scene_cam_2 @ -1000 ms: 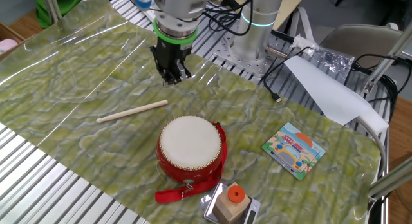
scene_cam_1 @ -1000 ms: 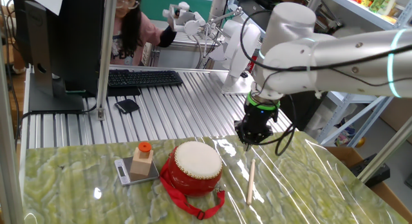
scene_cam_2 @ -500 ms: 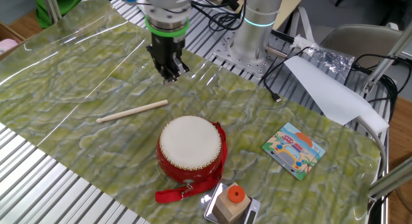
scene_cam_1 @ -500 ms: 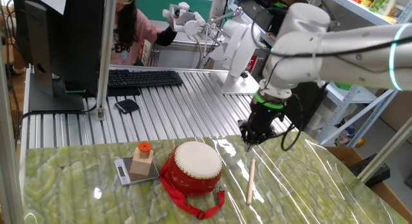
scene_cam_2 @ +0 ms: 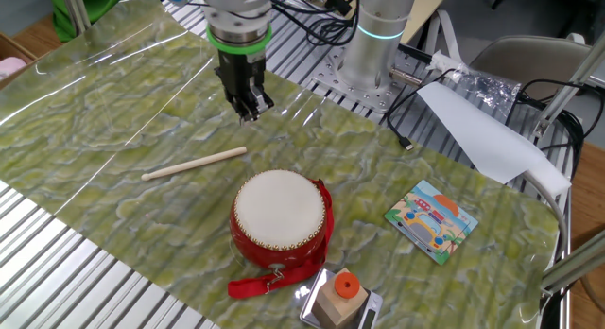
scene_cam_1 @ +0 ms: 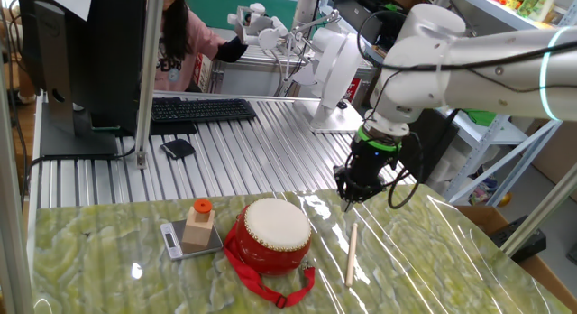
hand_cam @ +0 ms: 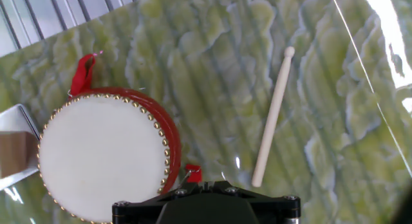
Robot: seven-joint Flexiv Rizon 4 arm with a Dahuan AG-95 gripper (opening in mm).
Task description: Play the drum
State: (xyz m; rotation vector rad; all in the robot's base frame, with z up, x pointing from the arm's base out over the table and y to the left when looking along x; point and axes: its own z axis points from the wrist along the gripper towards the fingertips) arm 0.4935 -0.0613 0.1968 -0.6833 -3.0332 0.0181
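Claw (scene_cam_2: 250, 109) points straight down, fingers pressed together, nothing held; it hangs above the green-marbled desk (scene_cam_2: 113, 112), clear of every object.

One wooden drumstick (scene_cam_2: 195, 164) lies flat on the desk just below the claw in the other fixed view. Its long axis there runs from about 8 o'clock to 2 o'clock; in the hand view the stick (hand_cam: 273, 117) runs from 7 to 1 o'clock, rounded tip at the 1 o'clock end.

One drum (scene_cam_2: 280, 219), at roughly 5 o'clock from the claw in the other fixed view, stands upright on the desk, cream skin facing up, red barrel axis vertical. Its red strap (scene_cam_2: 265, 284) trails out toward 7 o'clock. Drum and stick lie apart.

One wooden block with orange cap (scene_cam_2: 341, 299) sits on a small silver scale (scene_cam_2: 371, 306), at 5 o'clock from the drum. One picture card (scene_cam_2: 432, 219) lies flat at 3 o'clock from the drum.
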